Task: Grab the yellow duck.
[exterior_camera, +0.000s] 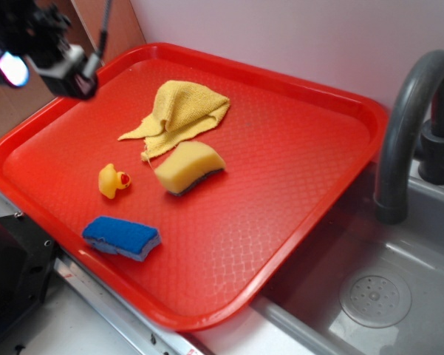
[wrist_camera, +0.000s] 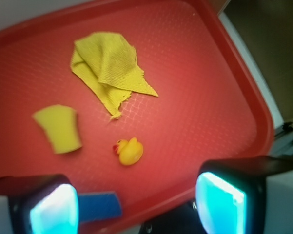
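- Kitchen-sink setup: a red tray (exterior_camera: 295,214) sits next to a grey sink (exterior_camera: 384,296), with a dark faucet (exterior_camera: 410,111) at the right.
- Your yellow duck (exterior_camera: 112,180) is on the tray's near-left part, beak pointing toward the yellow sponge (exterior_camera: 190,167) just to its right. They're apart, but not by much.
- A blue sponge (exterior_camera: 123,237) lies nearer the front edge, and a yellow cloth (exterior_camera: 181,115) is crumpled farther back.
- The gripper (wrist_camera: 136,204) is spread wide with nothing in it. From the wrist view the duck sits between the two pads (wrist_camera: 219,202), though farther out on the tray. In the exterior view the arm hangs over the tray's far-left corner, well clear of the duck.
- What I'd watch for: three yellow things close together. If you home in on colour alone, you could end up on the sponge or the cloth.
- The duck is tiny and rounded, so I'd guess an off-centre close will squirt it out sideways.
- Come down with jaws this wide and one finger may clip the yellow sponge or the blue one and shove things around.
- Drop too low and you'll jam the tips into the tray.
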Controlling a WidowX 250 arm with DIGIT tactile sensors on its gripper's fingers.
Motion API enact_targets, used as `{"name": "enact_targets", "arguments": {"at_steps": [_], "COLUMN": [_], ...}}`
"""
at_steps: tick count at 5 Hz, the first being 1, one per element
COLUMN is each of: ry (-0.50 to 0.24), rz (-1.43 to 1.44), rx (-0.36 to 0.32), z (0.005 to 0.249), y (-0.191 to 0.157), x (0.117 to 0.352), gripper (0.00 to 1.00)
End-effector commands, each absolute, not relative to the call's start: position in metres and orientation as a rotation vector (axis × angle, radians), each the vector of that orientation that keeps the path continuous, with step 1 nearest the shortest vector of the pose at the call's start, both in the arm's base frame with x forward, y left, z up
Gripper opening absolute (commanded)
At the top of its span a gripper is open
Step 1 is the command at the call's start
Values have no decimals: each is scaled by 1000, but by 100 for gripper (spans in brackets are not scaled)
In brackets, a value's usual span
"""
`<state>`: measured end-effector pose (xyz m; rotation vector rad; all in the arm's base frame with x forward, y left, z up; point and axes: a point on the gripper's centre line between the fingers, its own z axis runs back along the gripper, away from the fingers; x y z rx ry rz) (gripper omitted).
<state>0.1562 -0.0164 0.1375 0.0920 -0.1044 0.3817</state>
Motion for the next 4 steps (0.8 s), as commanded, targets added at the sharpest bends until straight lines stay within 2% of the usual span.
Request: {"name": "enact_targets", "arguments": {"at_steps": [1, 2, 3, 4], "ry": [-44, -13, 35, 69], "rz": [358, 336, 305, 298], "rx": [93, 117, 92, 97], "z": [83, 62, 42, 25], "y": [-9, -8, -6, -1], "x": [170, 169, 166, 166], "gripper": [100, 100, 100, 100]}}
